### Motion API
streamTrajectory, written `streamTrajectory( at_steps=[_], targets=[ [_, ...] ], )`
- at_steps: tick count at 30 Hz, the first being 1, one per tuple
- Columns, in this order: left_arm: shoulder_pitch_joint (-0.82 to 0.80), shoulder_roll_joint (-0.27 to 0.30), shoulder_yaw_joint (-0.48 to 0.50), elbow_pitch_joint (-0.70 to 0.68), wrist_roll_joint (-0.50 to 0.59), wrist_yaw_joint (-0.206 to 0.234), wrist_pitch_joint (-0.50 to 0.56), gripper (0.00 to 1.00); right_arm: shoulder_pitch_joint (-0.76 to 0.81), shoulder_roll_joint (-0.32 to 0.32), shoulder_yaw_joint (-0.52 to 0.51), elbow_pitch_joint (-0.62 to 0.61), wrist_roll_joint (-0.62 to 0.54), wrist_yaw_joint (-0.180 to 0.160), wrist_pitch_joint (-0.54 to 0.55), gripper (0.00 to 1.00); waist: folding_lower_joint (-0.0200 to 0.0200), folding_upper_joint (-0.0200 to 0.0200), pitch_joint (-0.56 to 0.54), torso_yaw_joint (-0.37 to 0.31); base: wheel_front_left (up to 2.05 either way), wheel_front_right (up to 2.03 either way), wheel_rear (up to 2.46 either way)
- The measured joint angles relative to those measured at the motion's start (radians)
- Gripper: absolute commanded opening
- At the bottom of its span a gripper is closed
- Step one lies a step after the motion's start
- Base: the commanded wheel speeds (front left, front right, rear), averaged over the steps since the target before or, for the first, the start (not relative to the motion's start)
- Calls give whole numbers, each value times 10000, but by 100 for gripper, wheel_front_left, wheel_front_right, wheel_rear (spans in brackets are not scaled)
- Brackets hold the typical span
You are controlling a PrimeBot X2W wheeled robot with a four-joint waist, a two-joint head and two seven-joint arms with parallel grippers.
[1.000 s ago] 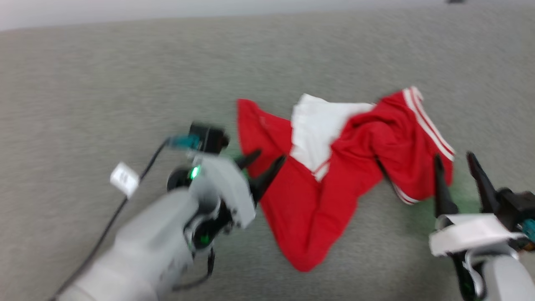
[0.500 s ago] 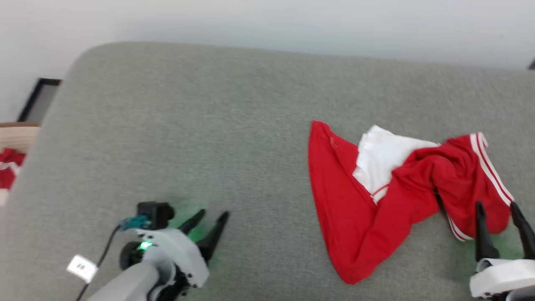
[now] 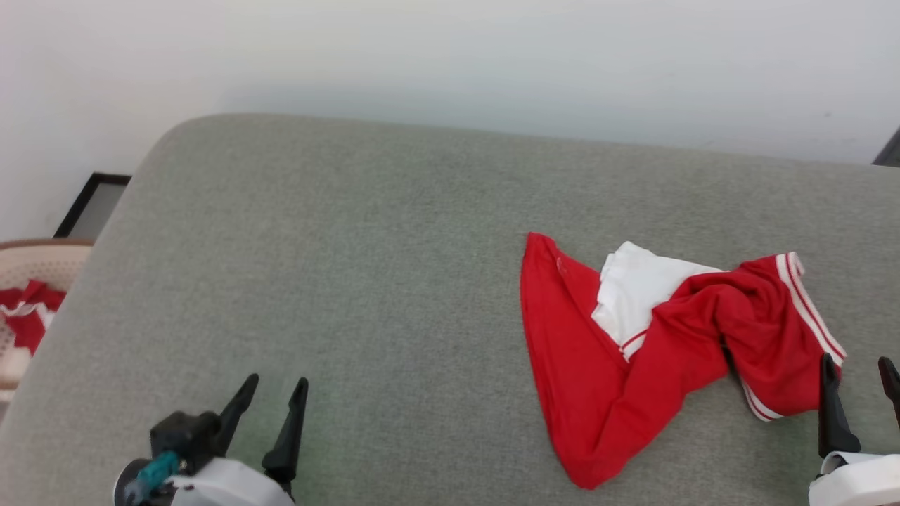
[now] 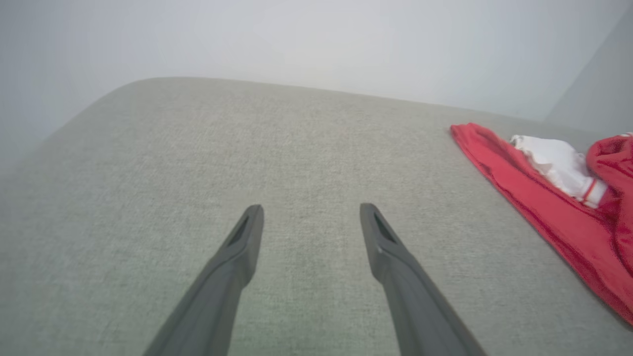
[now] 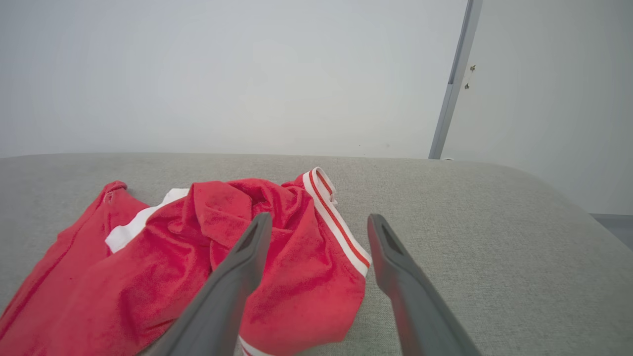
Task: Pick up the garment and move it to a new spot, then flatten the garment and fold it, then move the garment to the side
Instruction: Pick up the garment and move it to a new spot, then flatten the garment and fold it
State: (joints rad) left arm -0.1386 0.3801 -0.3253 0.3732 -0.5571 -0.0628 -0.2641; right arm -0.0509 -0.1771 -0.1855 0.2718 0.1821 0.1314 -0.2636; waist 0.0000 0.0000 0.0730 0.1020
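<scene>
While the garment (image 3: 583,365) lies crumpled, unheld, on the right of the grey cushion (image 3: 337,267) | right jaws wide, empty, at its striped hem; left jaws wide, empty, well apart | likely best: pinch the hem firmly, lift clear before carrying.

Grey fabric cushion (image 3: 351,246), crumpled red and white garment (image 3: 633,351) lying toward its right side

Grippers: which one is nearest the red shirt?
The right gripper, right by the red shirt's striped edge; the left gripper is far off across the grey cushion.
</scene>
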Motion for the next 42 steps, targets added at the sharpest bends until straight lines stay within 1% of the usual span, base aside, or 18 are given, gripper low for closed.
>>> streamTrajectory(
  at_steps=[2, 6, 9, 13, 16, 29, 34, 37, 42],
  targets=[
    [416, -290, 696, -537, 754, -109, 0, 100, -8, 8, 31, -77, 21, 0, -2, 100, 0, 0, -75, -100, 0, 0, 0],
    [975, -857, 1816, -1463, 1866, -357, 0, 100, -55, 127, 67, -347, 92, 0, -2, 100, 0, 0, -260, -241, 0, 0, 0],
    [1200, -1156, 2299, -1900, 2429, -523, -2, 100, -54, 257, 69, -631, 184, 0, -2, 100, 0, 0, -394, -312, 0, 0, 0],
    [1398, -1383, 2715, -2238, 2738, -617, 0, 100, -45, 378, 140, -1114, 255, 0, -2, 100, 0, 0, -532, -400, 0, 0, 0],
    [1518, -1517, 2847, -2290, 2815, -650, -2, 100, 35, 447, 188, -1289, 268, 0, -2, 100, 0, 0, -583, -465, 0, 0, 0],
    [1640, -1569, 2617, -2255, 2719, -660, 0, 100, 110, 579, 215, -1335, 278, 0, -2, 100, 0, 0, -432, -527, 0, 0, 0],
    [1383, -1567, 2397, -2313, 2721, -662, -2, 100, -12, 635, 301, -1340, 267, 0, -2, 100, 0, 0, -306, -551, 0, 0, 0],
    [753, -1436, 1914, -2387, 2685, -662, 0, 100, -113, 648, 332, -1348, 272, 0, -2, 100, 0, 0, -207, -616, 0, 0, 0],
    [-1311, -978, 232, -2297, 2284, -662, -2, 100, -248, 688, 355, -1377, 314, 0, -2, 100, 0, 0, -2, -786, 0, 0, 0]
  ],
)
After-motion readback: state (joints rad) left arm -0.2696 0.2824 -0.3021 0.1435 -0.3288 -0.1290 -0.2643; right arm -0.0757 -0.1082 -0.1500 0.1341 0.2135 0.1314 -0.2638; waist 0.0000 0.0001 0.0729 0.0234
